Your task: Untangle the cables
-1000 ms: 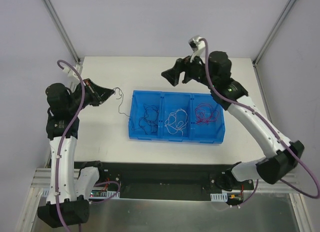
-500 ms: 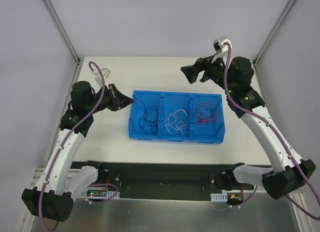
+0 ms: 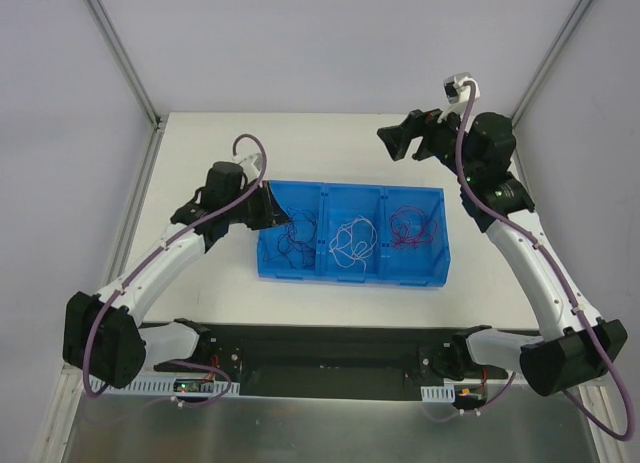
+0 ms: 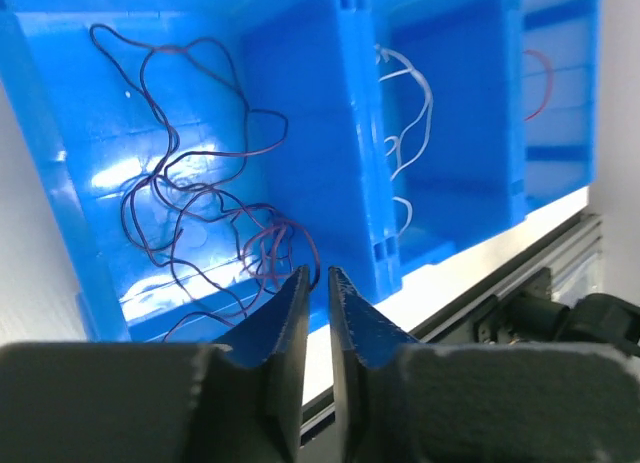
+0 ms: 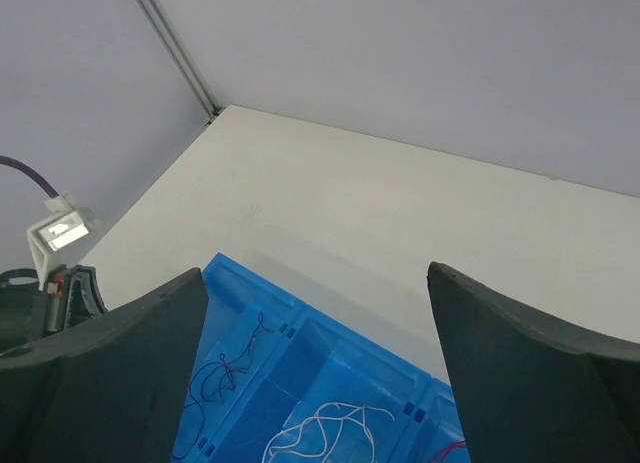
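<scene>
Swung over the bin (image 3: 350,275), my nearly closed left hand (image 4: 318,271) seems to be dropping off the dark cable (image 3: 295,233); I'd open it fully next, while my right hand (image 5: 318,273) gapes empty.

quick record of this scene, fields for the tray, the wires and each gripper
tray: blue, three compartments
left compartment: dark wire, loose curls
middle compartment: white wire
right compartment: red wire
left gripper: nearly shut, tips at the dark wire in the left compartment; grip unclear
right gripper: open, empty, raised beyond the tray's far edge

On the table (image 3: 200,153) sits the bin (image 3: 352,274), one cable clump (image 3: 348,245) per compartment (left pincer (image 4: 318,275) over the leftmost).
</scene>
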Action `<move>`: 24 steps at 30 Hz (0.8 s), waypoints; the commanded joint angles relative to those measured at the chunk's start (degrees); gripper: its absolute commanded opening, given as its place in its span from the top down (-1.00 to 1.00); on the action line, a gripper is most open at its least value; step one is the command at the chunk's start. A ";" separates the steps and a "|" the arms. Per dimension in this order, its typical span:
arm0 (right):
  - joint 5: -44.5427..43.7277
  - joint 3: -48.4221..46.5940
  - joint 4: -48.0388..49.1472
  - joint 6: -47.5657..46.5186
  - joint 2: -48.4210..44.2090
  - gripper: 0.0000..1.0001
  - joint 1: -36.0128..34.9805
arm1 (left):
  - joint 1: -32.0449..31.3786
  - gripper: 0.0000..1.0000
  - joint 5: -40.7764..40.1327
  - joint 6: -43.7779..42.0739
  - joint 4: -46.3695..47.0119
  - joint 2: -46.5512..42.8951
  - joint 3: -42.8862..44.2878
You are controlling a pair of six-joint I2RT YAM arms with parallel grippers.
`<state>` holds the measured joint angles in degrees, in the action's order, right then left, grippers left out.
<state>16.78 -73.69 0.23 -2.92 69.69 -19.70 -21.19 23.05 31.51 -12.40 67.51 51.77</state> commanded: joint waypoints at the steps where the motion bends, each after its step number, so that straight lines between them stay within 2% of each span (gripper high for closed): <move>1: 0.62 -0.22 2.93 1.86 -0.70 -0.88 1.42 | -3.50 0.68 -6.52 -1.36 1.07 3.85 -0.53; 4: 1.33 -0.58 2.85 2.56 -0.17 -0.87 2.04 | -3.59 0.45 -6.44 -1.36 1.33 4.65 -0.26; 7: 2.64 -1.28 2.76 2.74 1.06 -0.87 2.21 | -3.68 0.03 -6.35 -1.54 2.56 3.25 -0.53; 11: 3.70 -2.86 2.15 5.38 2.81 -0.88 2.21 | -3.59 -0.28 -7.49 -2.59 3.79 -0.17 -1.76; 17: 4.14 -3.30 1.88 7.31 3.52 -0.89 2.21 | -3.51 -0.29 -9.07 -8.38 4.23 -8.34 -2.20; 21: 4.14 -3.57 1.70 8.10 3.52 -0.93 2.04 | -3.59 -0.36 -7.68 -10.94 6.07 -14.06 -4.65; 24: 3.44 -3.91 1.88 9.07 3.52 -0.93 1.43 | -3.68 -0.19 -1.46 -7.36 5.90 -12.58 -7.28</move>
<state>19.81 -74.43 -0.25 4.08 73.89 -17.72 -24.71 15.75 23.77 -8.36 54.04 47.97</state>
